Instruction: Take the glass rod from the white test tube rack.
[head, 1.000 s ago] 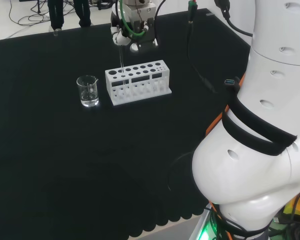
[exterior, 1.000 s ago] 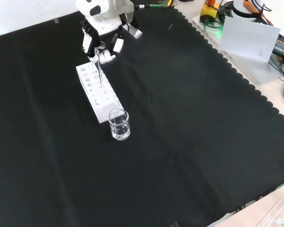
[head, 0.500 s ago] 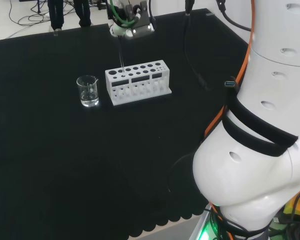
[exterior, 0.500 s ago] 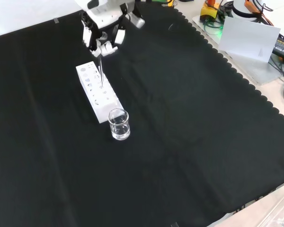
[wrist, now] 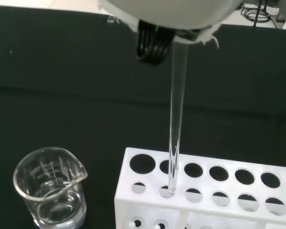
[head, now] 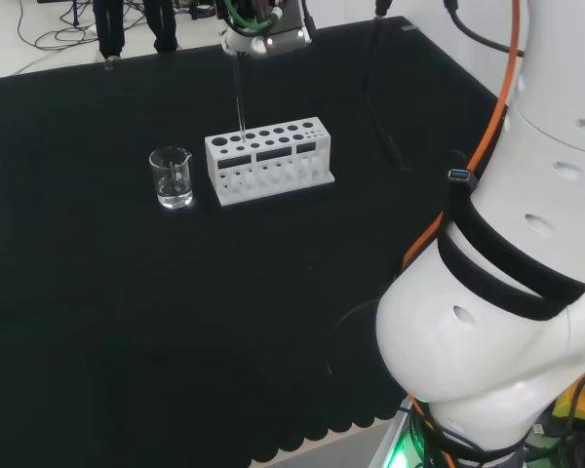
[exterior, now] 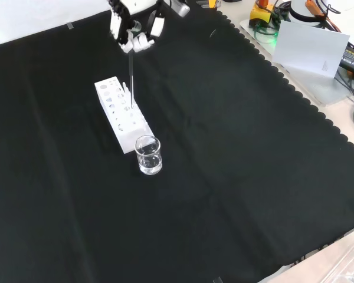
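The hand (exterior: 137, 32) hangs above the white test tube rack (exterior: 123, 115), its fingers pinched on the top of a thin clear glass rod (exterior: 131, 79). In the head view the hand (head: 263, 21) sits at the top edge, and the glass rod (head: 240, 97) hangs straight down to the left end of the rack (head: 267, 159). In the wrist view the rod (wrist: 177, 119) stands upright, its lower tip just above a hole of the rack (wrist: 214, 191).
A clear glass beaker (head: 172, 176) stands left of the rack in the head view; the beaker (exterior: 148, 155) is nearer the camera than the rack in the front view, and shows as well as beaker (wrist: 51, 191). The arm's white links (head: 526, 244) fill the head view's right.
The hand has risen well above the rack, drawing the glass rod up with it. The rack and the beaker have stayed in place.
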